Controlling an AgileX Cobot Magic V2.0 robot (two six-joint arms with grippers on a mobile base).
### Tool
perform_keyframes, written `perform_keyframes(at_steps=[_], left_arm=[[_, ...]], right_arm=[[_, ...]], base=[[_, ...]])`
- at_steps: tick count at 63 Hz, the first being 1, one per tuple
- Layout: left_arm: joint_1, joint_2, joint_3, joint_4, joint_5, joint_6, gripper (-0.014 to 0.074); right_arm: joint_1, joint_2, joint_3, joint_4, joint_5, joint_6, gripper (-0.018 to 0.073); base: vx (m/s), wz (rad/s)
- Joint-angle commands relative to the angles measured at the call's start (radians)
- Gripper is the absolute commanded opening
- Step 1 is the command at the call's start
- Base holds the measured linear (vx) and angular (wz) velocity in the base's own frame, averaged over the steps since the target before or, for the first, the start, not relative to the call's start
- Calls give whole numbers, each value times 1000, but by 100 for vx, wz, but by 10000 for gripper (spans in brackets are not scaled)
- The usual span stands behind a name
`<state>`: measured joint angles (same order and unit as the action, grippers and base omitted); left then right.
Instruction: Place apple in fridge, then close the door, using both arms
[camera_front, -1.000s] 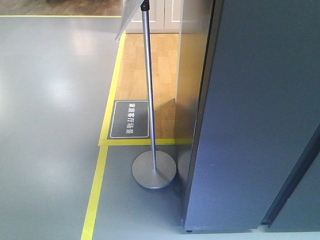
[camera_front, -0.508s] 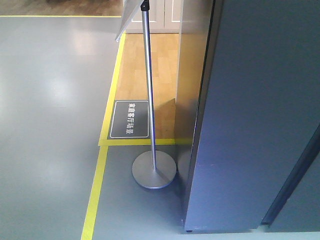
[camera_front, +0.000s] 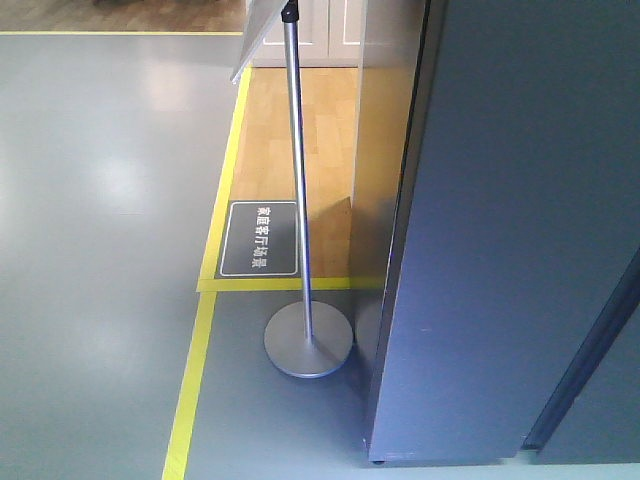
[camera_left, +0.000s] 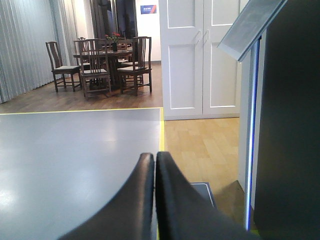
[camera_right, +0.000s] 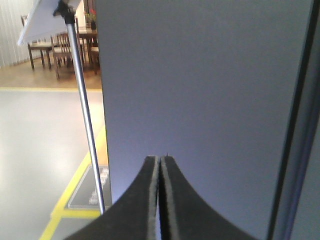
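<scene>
A dark floor sign (camera_front: 259, 238) with a pale border lay flat on the wooden strip just behind the yellow line, and it carried one line of white Chinese characters, turned sideways in the front view, that looked like 家庭客厅场景. In the right wrist view the same floor sign showed only as blurred white marks that could not be read. High on the far wall in the left wrist view hung a small blue sign (camera_left: 148, 8) with white lettering, too small to make out.
</scene>
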<state>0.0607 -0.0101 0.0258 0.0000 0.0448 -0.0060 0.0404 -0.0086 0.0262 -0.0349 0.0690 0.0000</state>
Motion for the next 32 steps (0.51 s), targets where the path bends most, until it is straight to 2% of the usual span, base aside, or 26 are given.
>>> perform_keyframes(at_steps=[1,32], left_arm=[[1,-17,22,0,-70,-7,-6],[1,-17,22,0,-68,-7,-6]], right_arm=[[-6,-21,15,20,-106,5,-4],[-6,-21,16,25,-107,0,-4]], base=[[0,0],[0,0]])
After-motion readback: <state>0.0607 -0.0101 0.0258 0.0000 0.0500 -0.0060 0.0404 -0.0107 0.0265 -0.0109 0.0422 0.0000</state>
